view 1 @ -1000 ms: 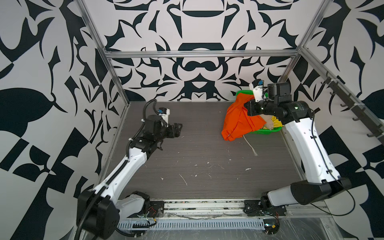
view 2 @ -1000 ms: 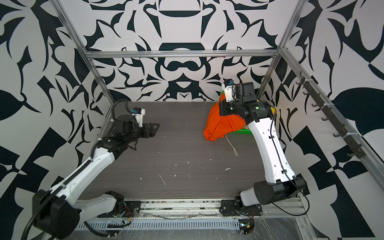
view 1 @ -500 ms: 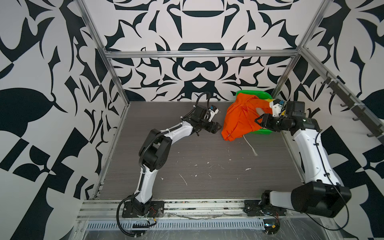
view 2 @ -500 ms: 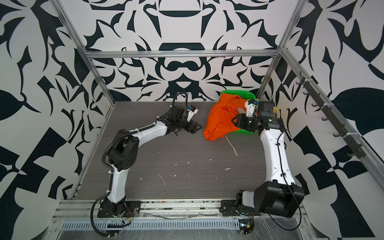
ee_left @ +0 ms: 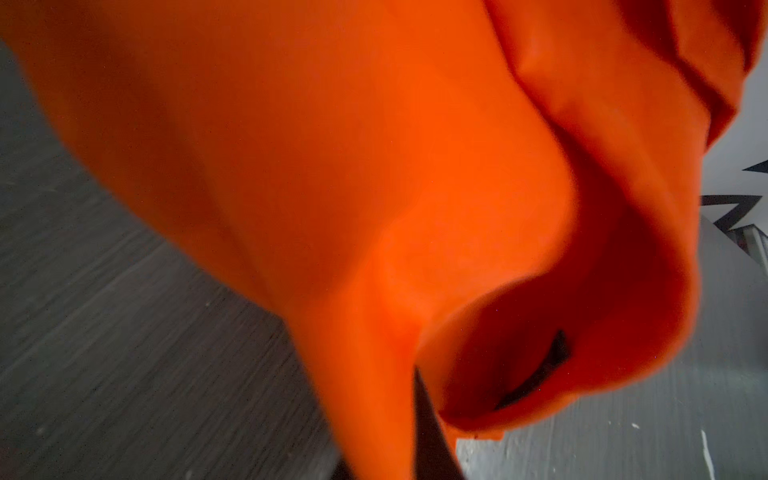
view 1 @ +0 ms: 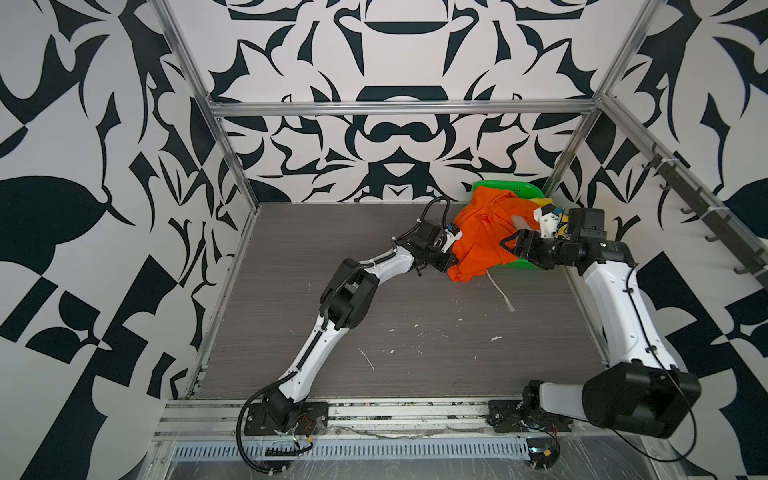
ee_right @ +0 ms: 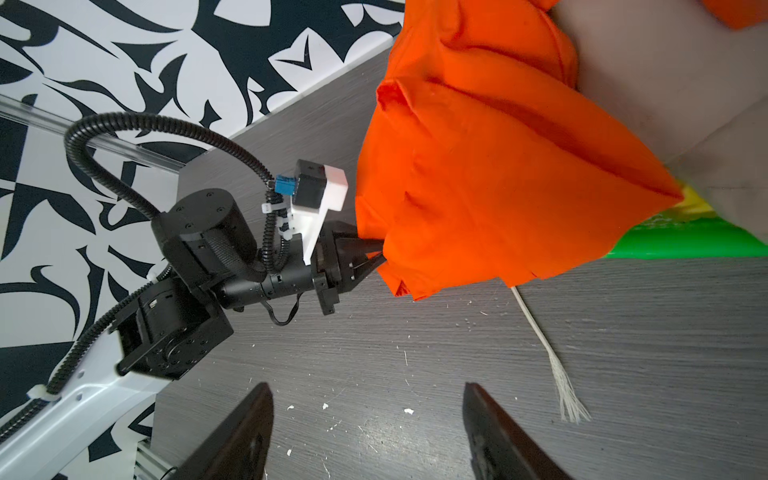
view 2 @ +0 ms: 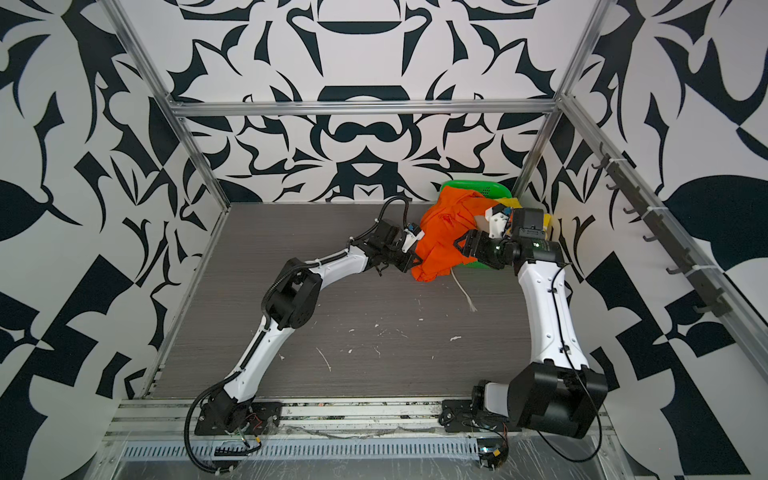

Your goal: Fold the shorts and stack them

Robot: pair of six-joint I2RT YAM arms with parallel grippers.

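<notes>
I read left pincer [ee_right: 376,258] clamped on lower edge of orange shorts [view 1: 478,237]; shorts hang over green basket [view 1: 524,190] rim at far right table [view 1: 374,299] corner. Right pincer [ee_right: 365,411] spread wide, holding nothing

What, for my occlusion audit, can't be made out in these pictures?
- Left hand tips: under the orange shorts, top views.
- Beige shorts: mostly under the orange pair; cut off by the right wrist view's edge.
- Yellow shorts: a sliver behind the right arm, top views.
- Left wrist view: blurred.
</notes>
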